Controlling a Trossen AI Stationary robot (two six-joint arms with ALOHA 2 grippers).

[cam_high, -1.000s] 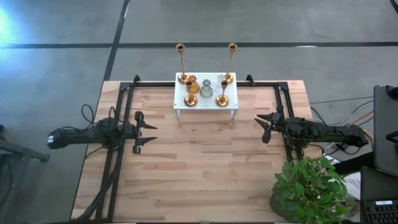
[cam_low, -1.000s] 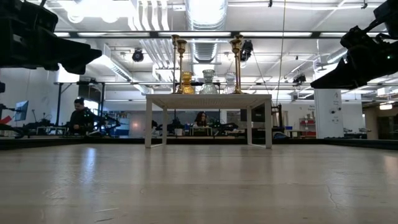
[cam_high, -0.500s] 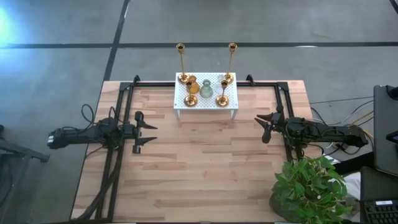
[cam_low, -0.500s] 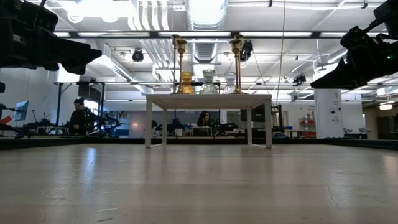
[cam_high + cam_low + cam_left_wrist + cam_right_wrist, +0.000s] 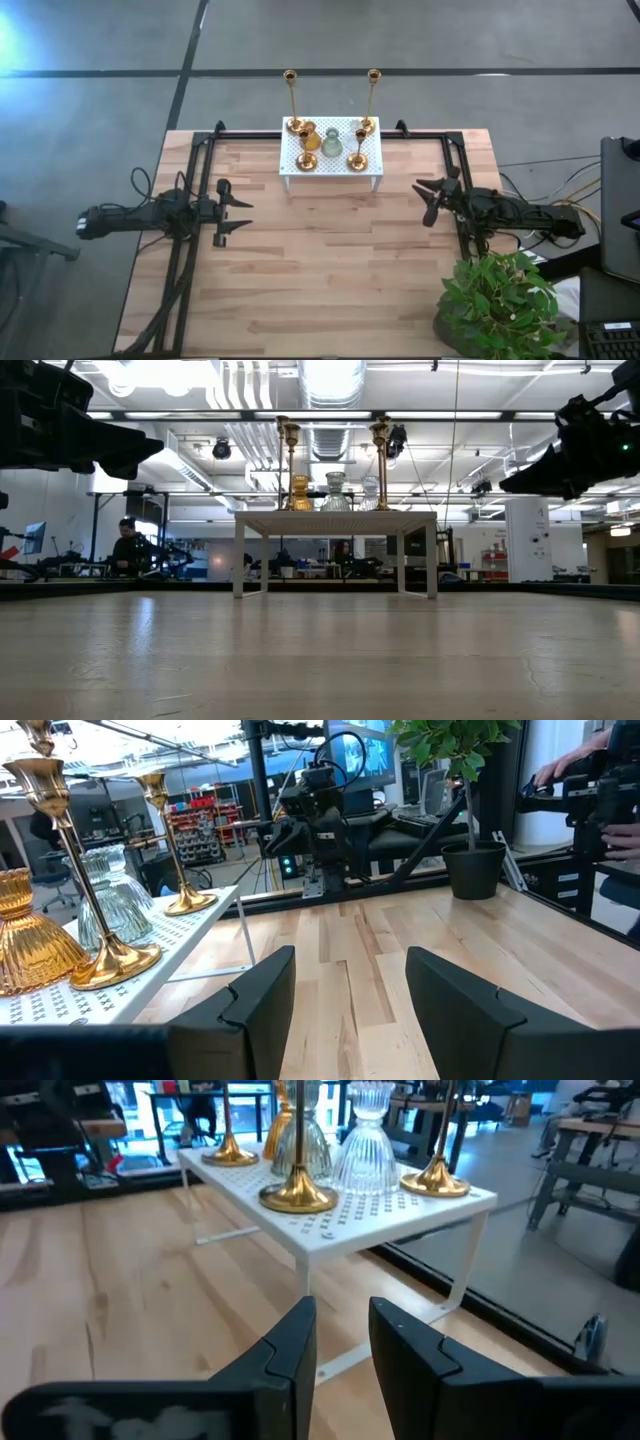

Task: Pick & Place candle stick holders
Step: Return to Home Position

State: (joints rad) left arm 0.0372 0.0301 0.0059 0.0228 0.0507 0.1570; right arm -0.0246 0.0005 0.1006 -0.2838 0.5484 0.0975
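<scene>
Candle stick holders (image 5: 330,140) all stand upright on the white rack (image 5: 372,166) at the far middle edge of the counter (image 5: 330,270), long axes vertical, tall brass pair at the rack's back. Rack sits between the two arms, farther up the counter. Left pincer (image 5: 243,217) spread, empty, well apart from rack. Right pincer (image 5: 422,203) spread a little, empty, marginally nearer. No grasp looks pending; likely just a retreat.

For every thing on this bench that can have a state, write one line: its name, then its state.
Left gripper: open, empty, above the table's left side.
Right gripper: open, empty, above the table's right side.
Candle stick holders: upright, standing on the rack.
White rack: standing on its legs, loaded.
</scene>
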